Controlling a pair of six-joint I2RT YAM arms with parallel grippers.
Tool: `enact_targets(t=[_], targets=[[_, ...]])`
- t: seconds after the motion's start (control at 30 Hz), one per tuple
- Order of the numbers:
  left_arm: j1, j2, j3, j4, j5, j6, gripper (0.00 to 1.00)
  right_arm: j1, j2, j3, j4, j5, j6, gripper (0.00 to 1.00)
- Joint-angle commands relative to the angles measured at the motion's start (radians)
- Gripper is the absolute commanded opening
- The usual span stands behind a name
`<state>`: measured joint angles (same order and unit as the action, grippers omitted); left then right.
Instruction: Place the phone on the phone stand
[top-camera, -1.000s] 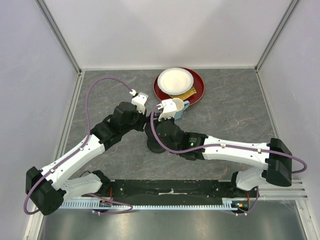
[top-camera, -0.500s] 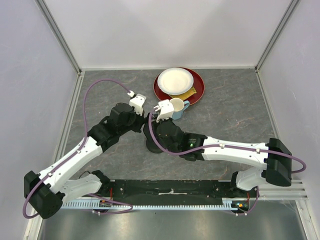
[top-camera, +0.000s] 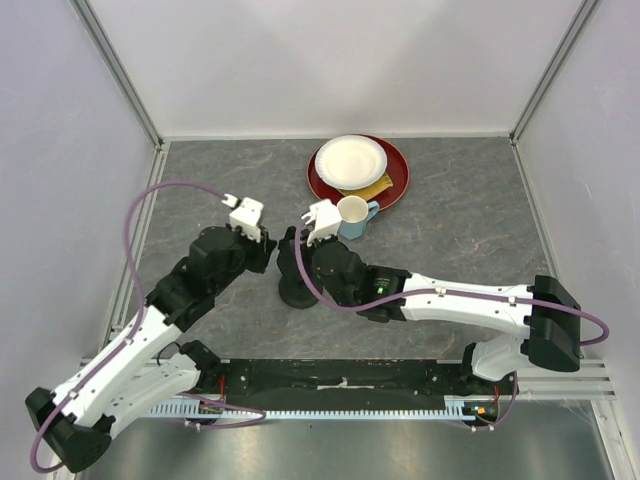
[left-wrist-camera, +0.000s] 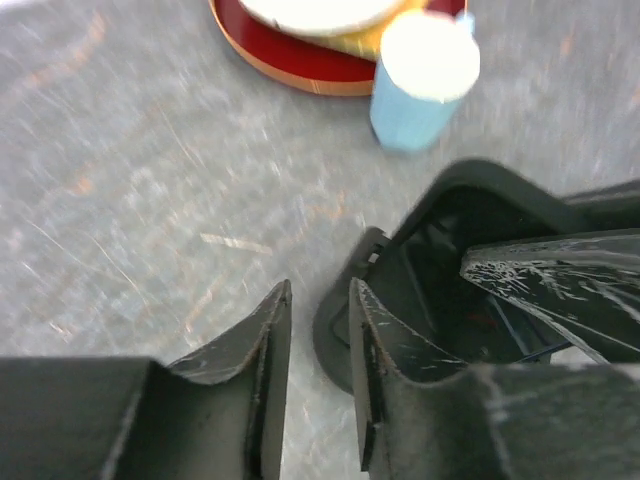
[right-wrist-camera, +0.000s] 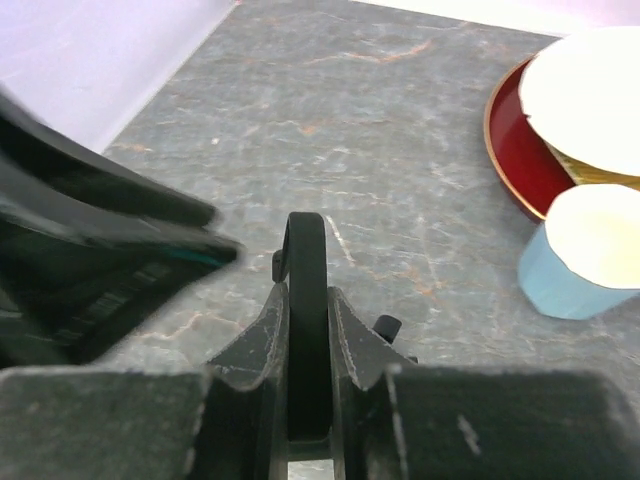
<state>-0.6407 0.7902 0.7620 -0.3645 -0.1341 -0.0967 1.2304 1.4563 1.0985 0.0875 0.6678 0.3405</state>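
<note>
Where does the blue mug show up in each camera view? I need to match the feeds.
Top external: the blue mug is just above centre, at the near edge of the red plate.
Left wrist: the mug is at the upper right, just right of the plate's rim.
Right wrist: the mug is at the right edge, mid-height, below the plate.
Shared landmark: the red plate.

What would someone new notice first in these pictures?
Two white-and-black robot arms meet mid-table, where the right pincer grips the small black round-based phone stand. Farther back sits a round red plate holding a white dish, a light-blue mug just in front.
</note>
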Motion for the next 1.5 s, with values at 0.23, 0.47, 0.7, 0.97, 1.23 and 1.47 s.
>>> enact_targets(t=[0.23, 0.47, 0.7, 0.97, 1.23, 1.47], targets=[[0.016, -0.166, 0.016, 0.234, -0.157, -0.020, 0.38, -0.058, 0.035, -0.081, -0.223, 0.182, -0.120, 0.00], [0.016, -0.146, 0.023, 0.228, -0.144, -0.020, 0.37, -0.060, -0.008, -0.101, -0.249, 0.190, -0.101, 0.18], [0.016, -0.082, 0.033, 0.239, -0.021, -0.015, 0.41, -0.059, -0.086, -0.112, -0.281, 0.113, -0.098, 0.48], [0.016, 0.061, 0.095, 0.211, 0.269, -0.018, 0.47, -0.060, -0.252, -0.193, -0.285, 0.024, -0.146, 0.65], [0.016, 0.081, 0.103, 0.226, 0.399, -0.012, 0.48, -0.062, -0.372, -0.209, -0.407, 0.111, -0.189, 0.71], [0.016, 0.092, 0.095, 0.248, 0.476, -0.011, 0.59, -0.062, -0.482, -0.242, -0.431, 0.139, -0.170, 0.73]])
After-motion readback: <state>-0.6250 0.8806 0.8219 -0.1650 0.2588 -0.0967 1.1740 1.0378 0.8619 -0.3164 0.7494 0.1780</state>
